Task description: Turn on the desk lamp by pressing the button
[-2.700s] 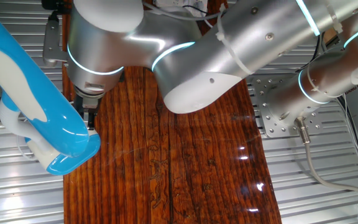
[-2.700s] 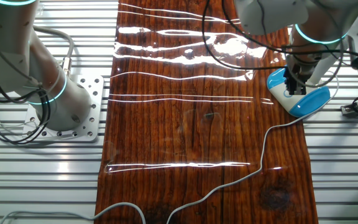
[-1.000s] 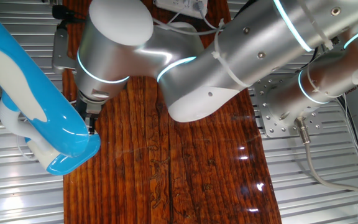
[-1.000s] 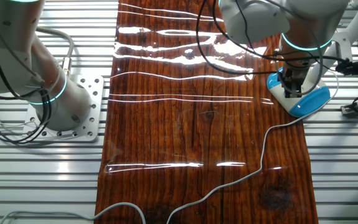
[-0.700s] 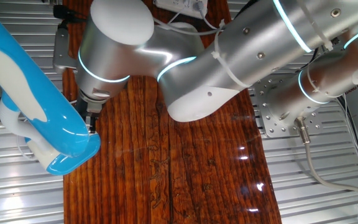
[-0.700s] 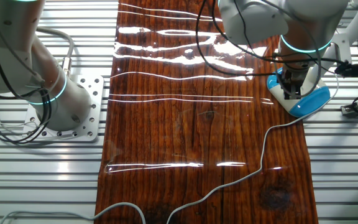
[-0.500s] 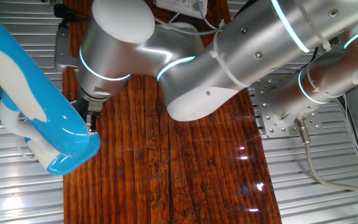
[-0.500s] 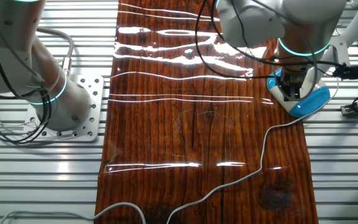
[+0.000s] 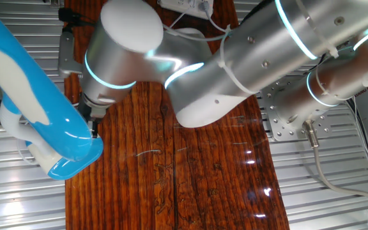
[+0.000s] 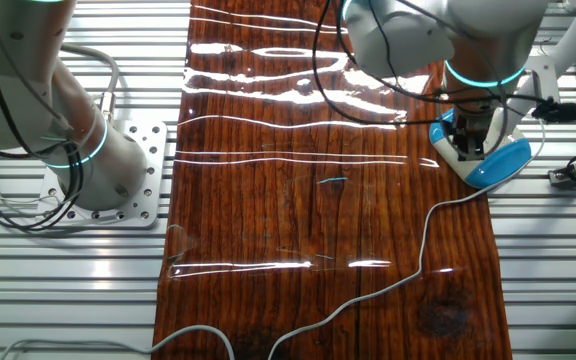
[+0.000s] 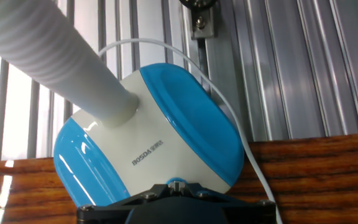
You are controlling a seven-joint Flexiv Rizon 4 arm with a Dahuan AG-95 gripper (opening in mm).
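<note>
At worktop [image 10: 328, 200] edge: desk lamp [image 9: 37, 108] standing, base [image 11: 160, 143] half off the wood onto the metal slats; arm bent low over base; pincer [image 10: 473, 140] right at base top, state cannot tell; risk: off-centre push slides off glossy shell, shoves base, button [image 11: 176, 182] unpressed.

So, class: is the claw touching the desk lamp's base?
Cannot tell. In the hand view the claw sits right at the desk lamp base's near edge, its tips in frame, and neither fixed view shows contact or gap.
</note>
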